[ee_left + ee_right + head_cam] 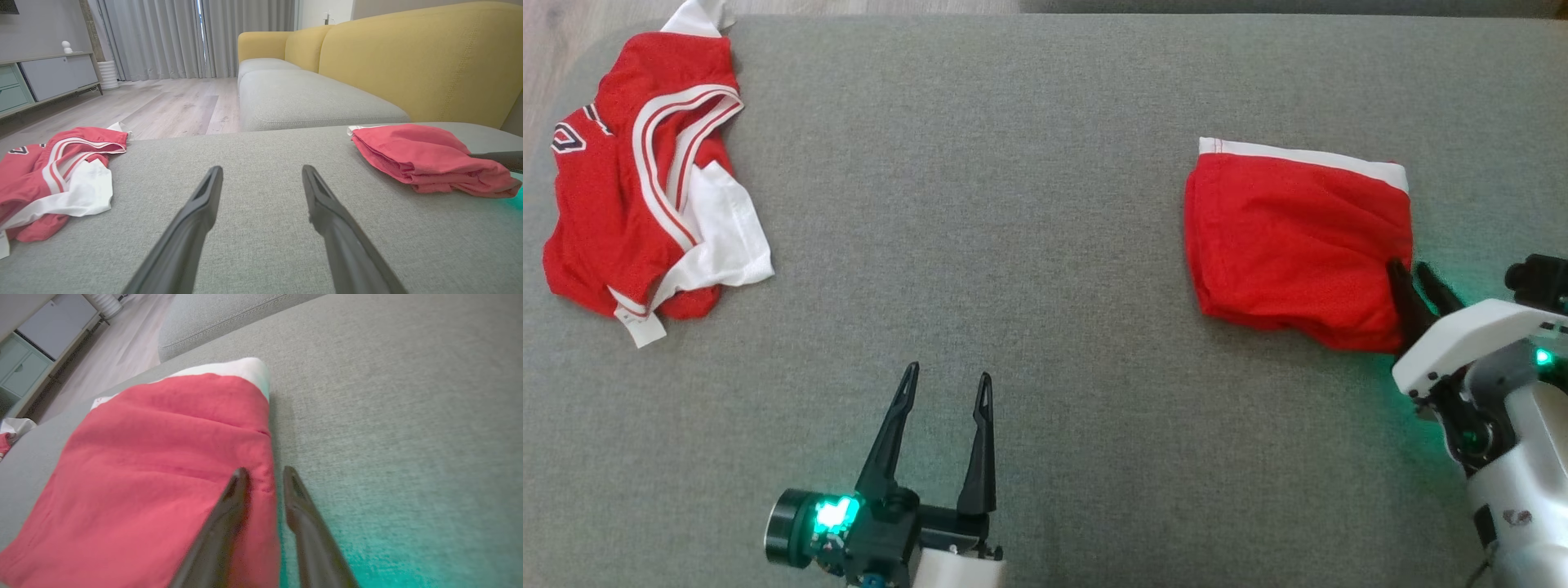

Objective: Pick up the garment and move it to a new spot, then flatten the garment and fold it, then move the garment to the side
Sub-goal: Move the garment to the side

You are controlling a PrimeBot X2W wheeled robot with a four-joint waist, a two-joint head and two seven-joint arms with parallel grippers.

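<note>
The garment point(1290, 237) is a folded red piece with a white band along its far edge, lying on the right of the grey cushion point(1029, 245). It also shows in the left wrist view point(425, 159) and the right wrist view point(163, 457). My right gripper point(1414, 273) straddles its near right edge, jaws narrowed but still apart. In the right wrist view the gripper point(265, 473) has one finger on the red cloth and the other on the cushion beside it. My left gripper point(949, 374) point(261, 169) stands open over bare cushion, holding nothing.
A crumpled red and white jersey point(637, 196) point(53, 175) lies at the cushion's far left corner. Beyond the cushion are a yellow sofa point(408, 61), wooden floor point(163, 106) and a low cabinet point(49, 77).
</note>
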